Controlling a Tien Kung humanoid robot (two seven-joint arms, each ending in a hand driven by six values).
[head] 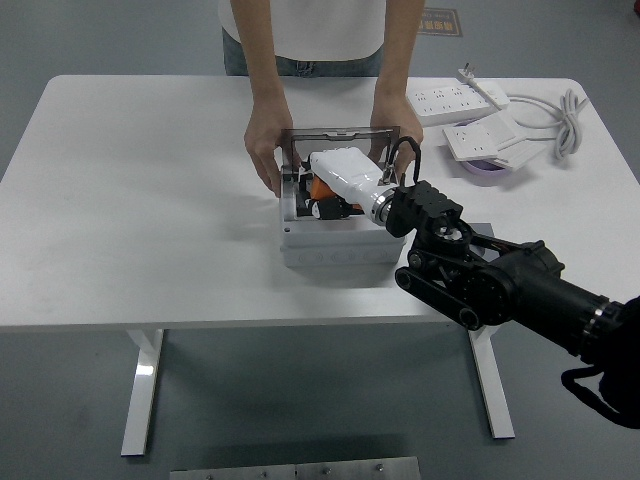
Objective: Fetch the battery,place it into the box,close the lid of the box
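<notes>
Head view: My right hand (345, 178), in its white cover, reaches into the open grey box (335, 240) at the middle of the white desk (150, 200). My fingers are clamped on the orange-and-black battery (322, 198), which sits low inside the box opening. The box lid (340, 135) stands raised at the far edge. A person at the far side holds the box with one hand (265, 140) on its left and the other hand (395, 115) on its right. Power strips (470, 100) lie close together, at the far right.

Right hand (335, 180) inside box (335, 240)
</notes>
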